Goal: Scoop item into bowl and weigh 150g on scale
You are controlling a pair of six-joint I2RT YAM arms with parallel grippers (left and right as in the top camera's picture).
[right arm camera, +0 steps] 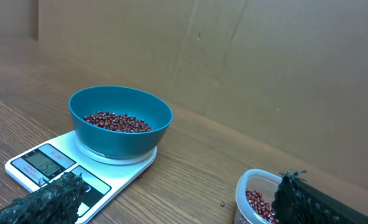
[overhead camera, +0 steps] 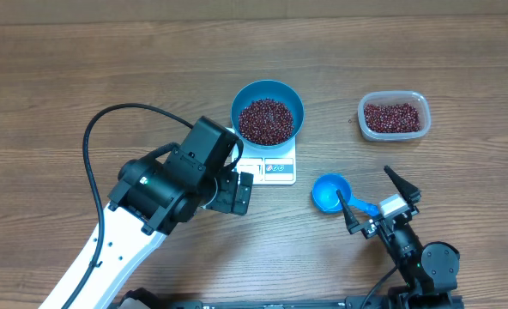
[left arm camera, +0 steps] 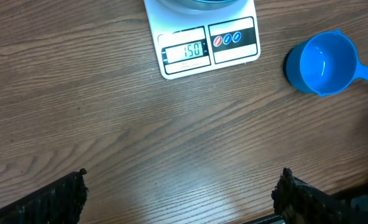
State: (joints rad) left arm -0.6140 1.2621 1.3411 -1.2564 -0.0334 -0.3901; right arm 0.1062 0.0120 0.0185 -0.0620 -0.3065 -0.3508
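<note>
Left wrist view catches the scale reading 150 under the bowl of beans, left fingers and right fingers apart, so weighing looks done and only a retreat is needed.

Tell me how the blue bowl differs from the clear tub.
The bowl is round and opaque blue; the tub is rectangular with rounded corners and clear.
The bowl sits on the scale; the tub stands directly on the table, off to one side.
The bowl looks wider than the tub.
Both stand upright, are open on top, and hold red-brown beans.
</note>
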